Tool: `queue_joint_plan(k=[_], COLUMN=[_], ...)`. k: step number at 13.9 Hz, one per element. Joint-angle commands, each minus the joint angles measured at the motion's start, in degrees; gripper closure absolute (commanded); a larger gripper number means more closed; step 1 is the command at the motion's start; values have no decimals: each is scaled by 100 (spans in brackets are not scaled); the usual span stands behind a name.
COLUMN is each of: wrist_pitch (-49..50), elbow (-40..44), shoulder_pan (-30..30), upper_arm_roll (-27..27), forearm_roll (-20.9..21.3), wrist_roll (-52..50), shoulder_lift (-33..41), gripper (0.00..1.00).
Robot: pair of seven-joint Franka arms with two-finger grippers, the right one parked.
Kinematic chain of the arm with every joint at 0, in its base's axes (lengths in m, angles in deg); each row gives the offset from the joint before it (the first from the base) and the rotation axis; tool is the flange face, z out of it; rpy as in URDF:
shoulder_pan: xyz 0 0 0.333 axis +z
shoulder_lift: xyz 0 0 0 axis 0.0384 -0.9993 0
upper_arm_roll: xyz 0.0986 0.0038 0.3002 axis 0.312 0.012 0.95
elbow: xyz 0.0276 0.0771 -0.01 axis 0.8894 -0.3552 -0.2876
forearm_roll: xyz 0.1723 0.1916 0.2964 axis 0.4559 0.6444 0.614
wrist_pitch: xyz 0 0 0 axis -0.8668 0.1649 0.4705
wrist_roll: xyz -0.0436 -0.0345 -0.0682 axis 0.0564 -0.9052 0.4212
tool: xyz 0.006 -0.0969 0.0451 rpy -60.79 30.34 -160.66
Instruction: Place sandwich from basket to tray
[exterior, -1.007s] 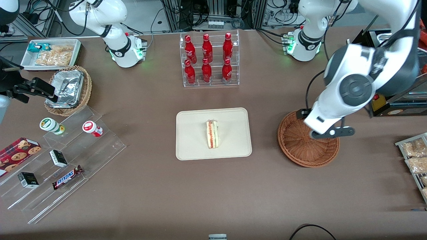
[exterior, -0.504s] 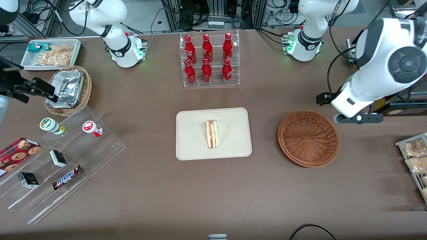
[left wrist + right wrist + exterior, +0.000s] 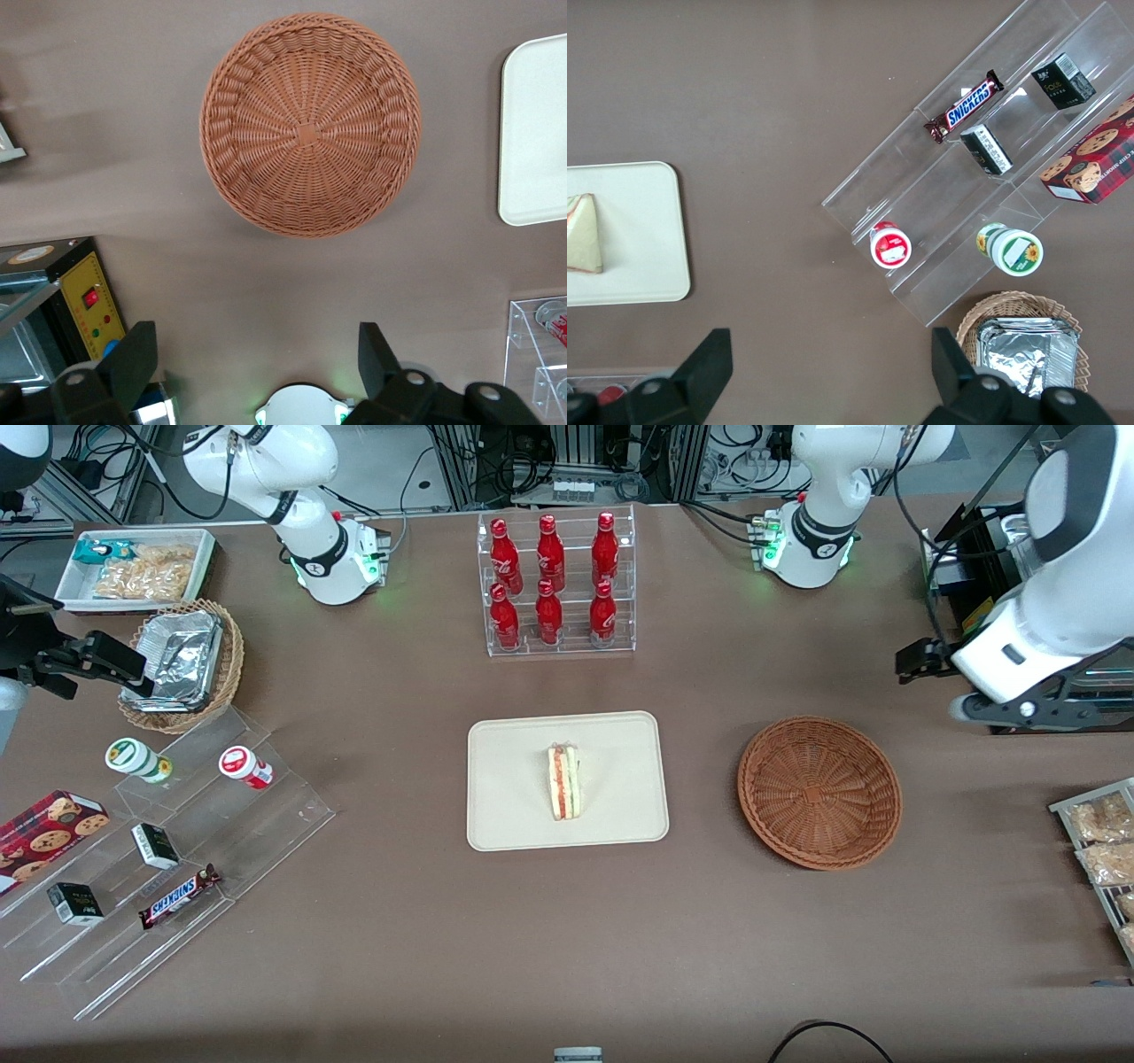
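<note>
- Sandwich (image 3: 563, 782): one triangular wedge, filling edge up, lying near the middle of the tray (image 3: 514, 815); nothing touches it.
- Tray: one, cream, rectangular, at the centre of the table (image 3: 443, 974).
- Basket (image 3: 819, 791): one, reddish-brown wicker, beside the tray toward the working arm's end of the table; nothing lies in it, as the left wrist view confirms (image 3: 309, 135).
- Hand (image 3: 257, 367): one in play, raised well above the table at the working arm's edge, clear of the basket; fingers spread wide, holding nothing.
- Task standing, as judged: the sandwich is on the tray and the basket holds nothing, so the placement looks complete.
- Risks, as judged: few remain. The wedge balances on a narrow side and could tip flat if the table were jolted. The arm hangs near equipment at the table's edge, so a careless swing could clip it.
- Other stock, counted: six red bottles (image 3: 549, 615) in a clear rack nearer the arm bases; one lighter wicker basket of foil trays (image 3: 182, 660); one Snickers bar (image 3: 180, 895) on clear acrylic steps (image 3: 266, 815); one cookie box (image 3: 49, 828); two round-lidded cups (image 3: 245, 767).
</note>
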Motion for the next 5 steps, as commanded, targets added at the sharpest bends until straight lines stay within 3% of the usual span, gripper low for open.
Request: queue_joint_plan(k=[1, 5], wrist_pitch=[53, -44], elbow=[56, 179], shoulder_pan=[-114, -123], upper_arm_roll=[187, 415], forearm_roll=[-86, -490], wrist_roll=[197, 206], shoulder_lift=[189, 198], gripper=[0, 0])
